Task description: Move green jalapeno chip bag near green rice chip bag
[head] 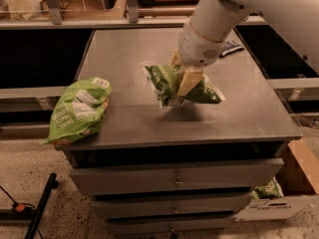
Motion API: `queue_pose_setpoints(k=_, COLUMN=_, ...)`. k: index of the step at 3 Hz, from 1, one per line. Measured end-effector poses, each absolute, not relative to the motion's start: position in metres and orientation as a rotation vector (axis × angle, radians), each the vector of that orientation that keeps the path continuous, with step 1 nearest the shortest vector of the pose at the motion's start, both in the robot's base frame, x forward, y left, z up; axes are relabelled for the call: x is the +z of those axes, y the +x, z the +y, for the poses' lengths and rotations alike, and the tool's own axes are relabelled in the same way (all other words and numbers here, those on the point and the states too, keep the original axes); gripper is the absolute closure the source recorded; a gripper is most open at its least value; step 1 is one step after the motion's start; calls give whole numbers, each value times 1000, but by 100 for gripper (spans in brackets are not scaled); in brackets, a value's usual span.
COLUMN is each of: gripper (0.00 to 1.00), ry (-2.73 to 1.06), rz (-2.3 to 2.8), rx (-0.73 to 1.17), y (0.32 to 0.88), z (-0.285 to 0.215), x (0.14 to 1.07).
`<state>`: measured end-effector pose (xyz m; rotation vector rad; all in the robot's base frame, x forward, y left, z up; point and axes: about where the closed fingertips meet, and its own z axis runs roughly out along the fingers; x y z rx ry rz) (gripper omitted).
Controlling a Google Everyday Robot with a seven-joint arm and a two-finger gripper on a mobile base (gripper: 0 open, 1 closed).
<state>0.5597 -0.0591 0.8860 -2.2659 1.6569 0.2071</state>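
Camera view: the white arm's gripper hangs over the middle of the grey metal drawer table, its 2 beige fingers clamped on the small, dark green, wrinkly jalapeno chip bag, which is lifted off the surface. The puffy lime-green rice chip bag lies at the front left corner, overhanging the left edge, well apart from it

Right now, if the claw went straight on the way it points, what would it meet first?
The claw, shut on the green jalapeno chip bag, points down over mid-table. Straight on, the bag would likely press onto the tabletop under it; height is unclear. The green rice chip bag lies off-line.
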Motion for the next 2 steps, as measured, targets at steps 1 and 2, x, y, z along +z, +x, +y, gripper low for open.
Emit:
queue_pose_setpoints(k=1, gripper=82, ry=-2322, rz=1555, rx=252, y=553, z=-5, x=892)
queue_pose_setpoints(k=2, gripper=59, ry=-2335, rz=1500, rx=277, y=554, z=29, x=899)
